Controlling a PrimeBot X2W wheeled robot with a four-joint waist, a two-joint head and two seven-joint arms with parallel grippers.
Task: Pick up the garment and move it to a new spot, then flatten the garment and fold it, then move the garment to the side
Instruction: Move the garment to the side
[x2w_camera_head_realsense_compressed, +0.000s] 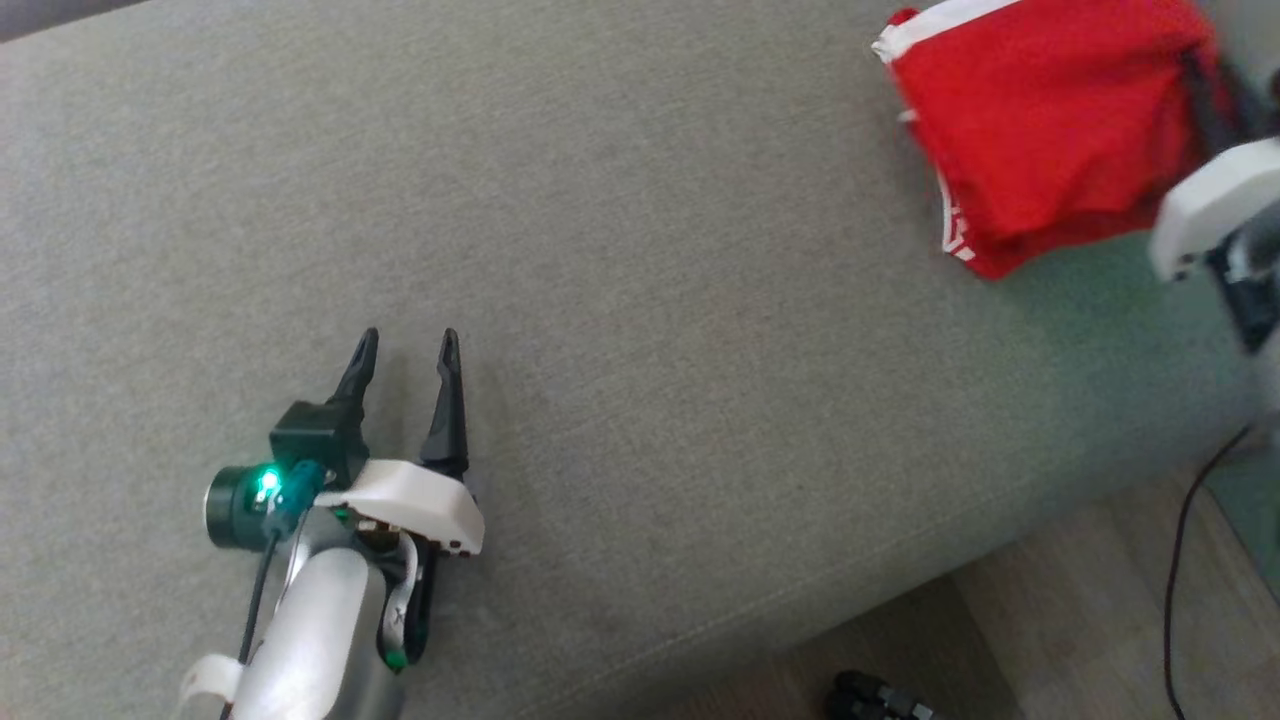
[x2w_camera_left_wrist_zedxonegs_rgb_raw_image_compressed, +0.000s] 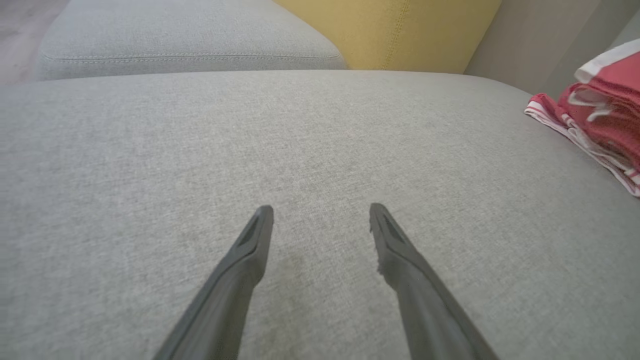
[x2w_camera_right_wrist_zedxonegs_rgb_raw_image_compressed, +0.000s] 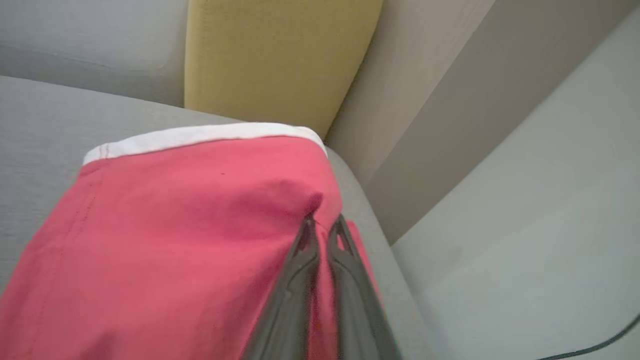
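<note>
Garment (x2w_camera_head_realsense_compressed: 1040, 130), red with white trim, bunched at far right corner of sofa cushion (x2w_camera_head_realsense_compressed: 640, 300), pinched in the closed right gripper (x2w_camera_right_wrist_zedxonegs_rgb_raw_image_compressed: 322, 225); left gripper (x2w_camera_head_realsense_compressed: 408, 340), wide and empty, well apart to its left.

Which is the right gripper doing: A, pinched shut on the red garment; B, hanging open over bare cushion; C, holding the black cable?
A: the right gripper is shut, pinching a bunched fold of the red garment.
</note>
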